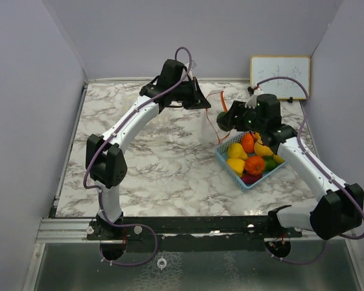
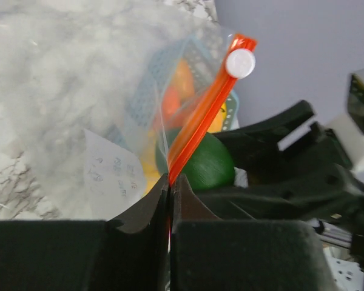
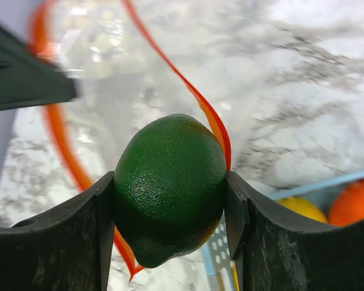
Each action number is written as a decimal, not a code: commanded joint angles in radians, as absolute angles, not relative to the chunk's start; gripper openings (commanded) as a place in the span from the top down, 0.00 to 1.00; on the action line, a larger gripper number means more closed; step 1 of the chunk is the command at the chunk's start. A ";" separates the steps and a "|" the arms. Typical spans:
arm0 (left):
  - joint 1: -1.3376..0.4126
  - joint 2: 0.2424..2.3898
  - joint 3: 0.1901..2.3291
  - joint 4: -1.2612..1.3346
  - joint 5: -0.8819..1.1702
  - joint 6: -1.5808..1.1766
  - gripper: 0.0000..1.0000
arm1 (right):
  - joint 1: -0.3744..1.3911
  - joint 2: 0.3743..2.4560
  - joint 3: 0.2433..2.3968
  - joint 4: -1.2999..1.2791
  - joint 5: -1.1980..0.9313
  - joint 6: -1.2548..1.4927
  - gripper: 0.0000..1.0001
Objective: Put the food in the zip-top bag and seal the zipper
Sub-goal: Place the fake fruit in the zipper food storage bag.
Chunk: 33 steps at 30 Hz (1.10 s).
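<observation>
Green lime (image 3: 170,188) clenched in R gripper (image 3: 170,182) hovers at zip-top bag (image 2: 109,121) mouth, L gripper (image 2: 170,185) pinched on its orange zipper strip (image 2: 201,118); loading step, nxt push lime in toward 11 o'clock & release, other food (image 1: 253,165) in basket (image 1: 221,156) at table's 3 o'clock

The left arm (image 1: 130,124) and right arm (image 1: 306,163) share white links, black joints and thin purple cables (image 1: 85,171).
</observation>
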<state>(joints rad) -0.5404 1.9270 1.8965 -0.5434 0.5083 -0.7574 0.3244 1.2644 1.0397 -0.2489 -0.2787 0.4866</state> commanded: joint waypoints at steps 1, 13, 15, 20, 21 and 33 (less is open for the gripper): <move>-0.517 1.850 1.814 -0.347 0.654 -0.895 1.00 | 0.325 1.294 1.054 -0.349 -0.052 0.403 0.94; -0.516 1.857 1.706 -0.263 0.658 -0.941 1.00 | 0.331 1.341 1.138 -0.339 -0.092 0.343 0.85; -0.516 1.861 1.694 -0.262 0.647 -0.937 1.00 | 0.333 1.320 1.144 -0.342 -0.088 0.350 0.86; -0.515 1.876 1.669 -0.270 0.635 -0.929 1.00 | 0.331 1.219 1.144 -0.324 -0.124 0.329 0.86; -0.515 1.879 1.666 -0.270 0.635 -0.930 1.00 | 0.332 1.203 1.148 -0.318 -0.145 0.327 0.86; -0.515 1.891 1.717 -0.272 0.653 -0.939 1.00 | 0.333 1.273 1.031 0.082 -0.716 0.573 0.88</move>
<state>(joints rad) -0.5125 1.8816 1.6749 -0.2993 0.6273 -0.9302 0.3275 1.2102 1.1099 -0.1249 -0.4934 0.4301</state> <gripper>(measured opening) 0.018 0.600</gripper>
